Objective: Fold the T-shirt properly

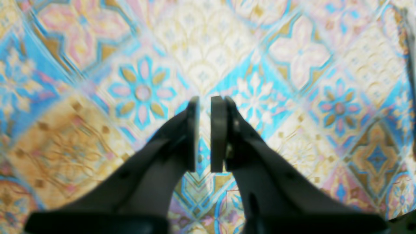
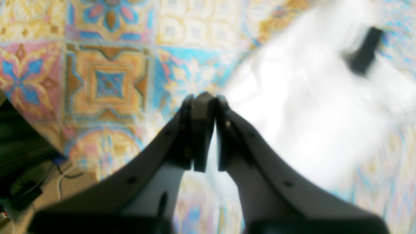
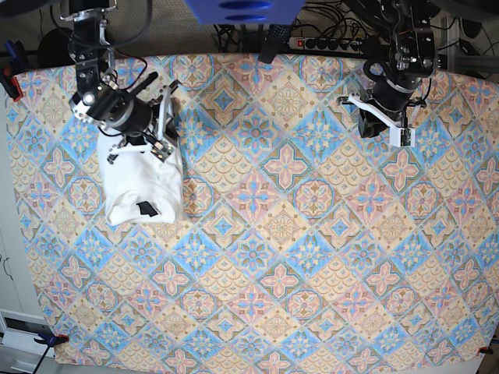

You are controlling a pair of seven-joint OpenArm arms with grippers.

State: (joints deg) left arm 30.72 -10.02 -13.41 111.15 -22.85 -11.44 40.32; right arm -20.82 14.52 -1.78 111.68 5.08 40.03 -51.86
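T-shirt (image 3: 145,187): lying folded into a compact white bundle on the counter's (image 3: 312,257) patterned cloth, toward the far left of the base view; small black label showing on its near part.
Right hand (image 3: 162,128): hanging over the far edge of the T-shirt, fingers clenched nearly together, grasping nothing that shows; in its wrist view the white fabric is lying just beyond and to the right of the fingertips.
Left hand (image 1: 205,101): hovering over bare patterned cloth at the far right, well apart from the T-shirt; fingers drawn close with a thin gap, holding nothing.
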